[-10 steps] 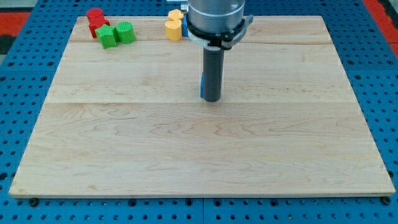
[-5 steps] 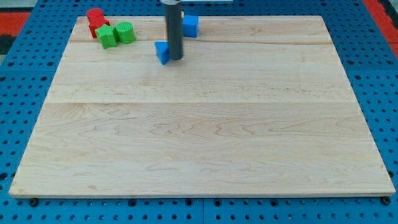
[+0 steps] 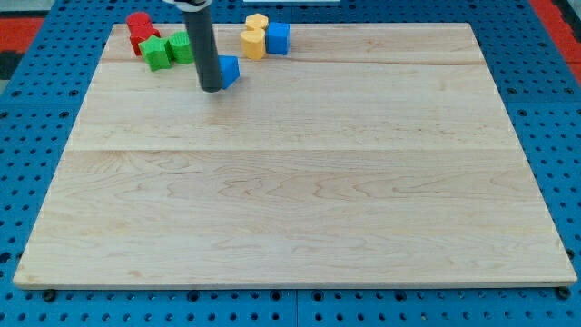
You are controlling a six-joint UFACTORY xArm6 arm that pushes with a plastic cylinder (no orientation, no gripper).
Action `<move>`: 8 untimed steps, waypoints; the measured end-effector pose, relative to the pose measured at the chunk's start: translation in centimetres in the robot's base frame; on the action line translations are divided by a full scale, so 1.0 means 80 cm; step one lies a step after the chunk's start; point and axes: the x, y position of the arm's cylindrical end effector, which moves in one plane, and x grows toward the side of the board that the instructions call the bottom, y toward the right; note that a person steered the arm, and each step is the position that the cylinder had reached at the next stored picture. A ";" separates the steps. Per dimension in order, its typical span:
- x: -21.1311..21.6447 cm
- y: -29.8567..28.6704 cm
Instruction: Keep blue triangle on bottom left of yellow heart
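Sitting near the view's top, left of centre, the blue triangle (image 3: 229,69) lies below and to the left of the yellow heart (image 3: 253,43), a little apart from it. Judged from this, the asked-for placement looks about met; what is left seems only a small trim, if any.

My tip (image 3: 211,89) touches the triangle on its left side, the rod partly hiding it. No jaws on this rig; the arm ends in a plain rod, so nothing to spread or pinch.

Outward from there:
- second yellow block (image 3: 258,22) just above the heart, shape unclear
- blue cube (image 3: 278,37) touching the heart on the right
- two green blocks (image 3: 169,48) left of the rod, with red blocks (image 3: 140,30) at their upper left

Surface: pale wooden board (image 3: 300,209), planks running side to side. It rests on a blue perforated base (image 3: 36,136); red patch at the top right corner
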 end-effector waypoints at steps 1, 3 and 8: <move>0.000 0.000; -0.002 0.007; -0.032 0.013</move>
